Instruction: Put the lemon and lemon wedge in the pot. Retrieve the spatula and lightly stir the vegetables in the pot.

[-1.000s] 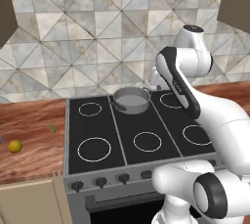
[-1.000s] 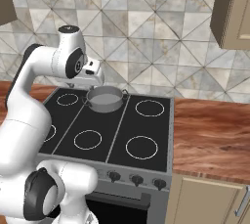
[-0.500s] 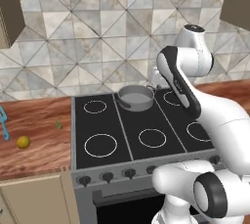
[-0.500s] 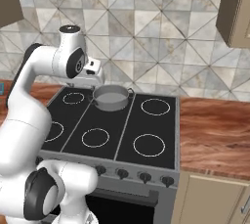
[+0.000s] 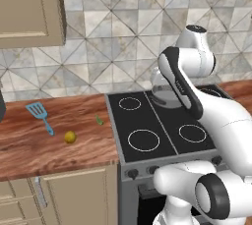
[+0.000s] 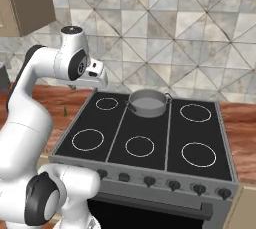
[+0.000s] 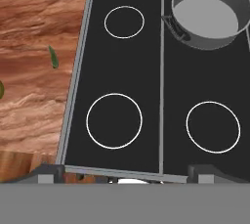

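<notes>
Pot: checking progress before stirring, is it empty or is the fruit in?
Empty: the pot shows a bare grey bottom; lemon and wedge lie on the counter.

The pot (image 5: 166, 93) is largely masked by the arm in the left base view. In the hand view the lemon (image 7: 1, 90) is cut by the left edge (a sliver remains), and the pot's right side meets the right edge.
</notes>
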### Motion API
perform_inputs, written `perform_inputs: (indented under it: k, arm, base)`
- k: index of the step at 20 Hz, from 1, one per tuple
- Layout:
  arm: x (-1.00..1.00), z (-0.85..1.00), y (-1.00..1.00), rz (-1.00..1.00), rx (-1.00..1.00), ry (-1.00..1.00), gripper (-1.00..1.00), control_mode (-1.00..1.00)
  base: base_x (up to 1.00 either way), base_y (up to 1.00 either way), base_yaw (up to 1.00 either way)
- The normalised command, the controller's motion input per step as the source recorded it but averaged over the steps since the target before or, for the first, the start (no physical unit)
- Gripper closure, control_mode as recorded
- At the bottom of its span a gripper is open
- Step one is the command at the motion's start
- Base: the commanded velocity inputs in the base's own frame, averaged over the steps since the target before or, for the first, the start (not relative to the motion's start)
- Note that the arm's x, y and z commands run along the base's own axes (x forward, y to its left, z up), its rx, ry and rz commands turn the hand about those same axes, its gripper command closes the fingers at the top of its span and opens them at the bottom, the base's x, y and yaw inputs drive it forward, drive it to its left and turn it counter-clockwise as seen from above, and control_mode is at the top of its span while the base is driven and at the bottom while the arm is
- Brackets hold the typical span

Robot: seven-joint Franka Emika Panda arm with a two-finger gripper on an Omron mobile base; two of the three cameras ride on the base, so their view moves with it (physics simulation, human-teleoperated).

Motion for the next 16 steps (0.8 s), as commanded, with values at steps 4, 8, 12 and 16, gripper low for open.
perform_inputs:
  k: [4, 8, 12, 16]
  arm:
    - [0.0, 0.0, 0.0, 0.0, 0.0, 0.0, -1.0, 1.0]
    - [0.0, 0.0, 0.0, 0.0, 0.0, 0.0, -1.0, 1.0]
    - [0.0, 0.0, 0.0, 0.0, 0.0, 0.0, -1.0, 1.0]
    - [0.0, 0.0, 0.0, 0.0, 0.0, 0.0, -1.0, 1.0]
  base:
    - [0.23, 0.91, -0.06]
    - [0.44, 0.68, -0.03]
    - [0.57, 0.11, 0.0]
    - [0.65, 0.0, 0.0]
